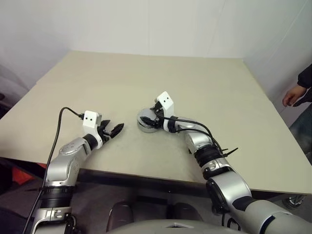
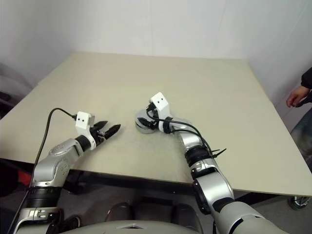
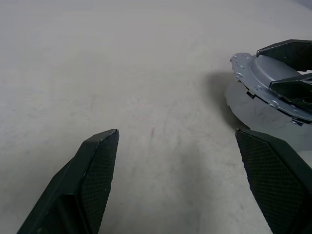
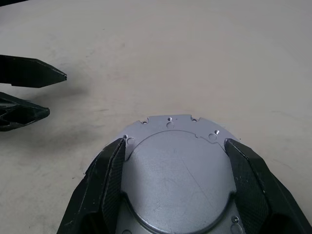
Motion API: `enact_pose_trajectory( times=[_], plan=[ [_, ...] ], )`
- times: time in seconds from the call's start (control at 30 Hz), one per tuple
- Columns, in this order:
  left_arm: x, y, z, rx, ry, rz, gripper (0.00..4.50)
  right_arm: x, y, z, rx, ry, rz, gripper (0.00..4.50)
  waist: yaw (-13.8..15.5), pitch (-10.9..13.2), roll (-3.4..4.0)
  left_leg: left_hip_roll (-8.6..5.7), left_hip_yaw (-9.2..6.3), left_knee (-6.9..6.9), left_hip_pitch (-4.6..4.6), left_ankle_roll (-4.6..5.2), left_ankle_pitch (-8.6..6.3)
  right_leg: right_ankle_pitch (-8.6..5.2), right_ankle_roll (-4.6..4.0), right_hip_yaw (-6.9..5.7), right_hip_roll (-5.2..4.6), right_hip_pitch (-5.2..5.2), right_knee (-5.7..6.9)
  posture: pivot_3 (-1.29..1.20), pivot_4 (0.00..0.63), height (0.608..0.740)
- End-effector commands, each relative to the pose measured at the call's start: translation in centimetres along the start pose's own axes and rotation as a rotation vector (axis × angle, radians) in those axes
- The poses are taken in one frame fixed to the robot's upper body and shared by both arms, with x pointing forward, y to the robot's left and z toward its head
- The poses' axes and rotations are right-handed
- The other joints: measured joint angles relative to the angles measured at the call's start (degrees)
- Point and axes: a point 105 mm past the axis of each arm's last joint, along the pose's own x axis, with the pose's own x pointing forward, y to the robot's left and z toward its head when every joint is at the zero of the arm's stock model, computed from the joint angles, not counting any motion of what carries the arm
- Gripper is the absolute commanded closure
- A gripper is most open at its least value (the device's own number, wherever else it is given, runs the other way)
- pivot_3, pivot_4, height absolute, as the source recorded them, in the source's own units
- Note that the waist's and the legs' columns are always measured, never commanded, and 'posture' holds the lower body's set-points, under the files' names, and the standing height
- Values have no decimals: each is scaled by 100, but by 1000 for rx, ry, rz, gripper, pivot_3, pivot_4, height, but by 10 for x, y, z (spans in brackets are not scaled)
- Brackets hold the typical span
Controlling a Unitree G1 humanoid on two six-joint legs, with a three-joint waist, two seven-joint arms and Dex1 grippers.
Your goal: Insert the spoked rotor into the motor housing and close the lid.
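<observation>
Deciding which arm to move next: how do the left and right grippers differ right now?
The right gripper has its fingers on either side of the lid on the table; the left gripper is open on nothing. The right is at the silvery part, the left beside it, apart. Both point low over the table.

One lid (image 4: 175, 180), seemingly atop one motor housing (image 1: 145, 127), and two pincers.

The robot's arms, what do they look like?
Shiny silver arms with black bands at the joints. Each wrist carries a small white box with two dark dots. Black cables run along both arms. The left gripper and right gripper each have two pointed black fingers with a bumpy, textured inside.
</observation>
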Motion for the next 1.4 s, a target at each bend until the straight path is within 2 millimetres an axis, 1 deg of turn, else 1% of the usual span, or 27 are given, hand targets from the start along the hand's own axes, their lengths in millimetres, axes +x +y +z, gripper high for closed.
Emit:
enact_pose_trajectory(
  times=[0.03,0.33,0.53,0.63,0.87,1.17,1.4],
  plan=[
    [-1,-1,12,31,-38,-11,458,-2,-4,3,-16,8,4,1350,-1,0,0,0,0,0,0,0,0,0,0,0,0,0,0,0,0,740],
    [-1,-1,11,30,-38,-11,458,-7,7,5,3,0,76,1350,6,0,0,0,0,-2,-16,2,-1,1,-2,0,0,-16,0,0,0,740],
    [0,-1,11,33,-37,-12,458,-7,6,10,15,-14,72,1350,5,0,0,0,0,-2,-20,3,-1,1,-2,0,0,-21,0,0,0,740],
    [0,-1,11,33,-37,-12,458,-7,5,3,-18,23,59,1350,5,0,0,0,0,-2,-20,3,-2,1,-2,0,0,-21,0,0,0,740],
    [0,-1,12,33,-38,-12,458,-10,5,-8,-26,72,71,1350,9,0,-1,-1,1,-1,-19,3,-2,1,-2,0,0,-18,0,0,0,740],
    [0,-1,12,33,-38,-12,458,-13,9,-9,-26,81,100,1350,89,-1,-1,-1,1,-1,-20,4,-2,1,-2,-1,0,-19,-1,0,0,740],
    [0,-1,12,34,-38,-13,458,-14,10,-9,-25,83,106,1350,98,-1,-1,-1,2,0,-18,3,-2,1,-2,0,0,-17,0,0,0,740]
  ],
)
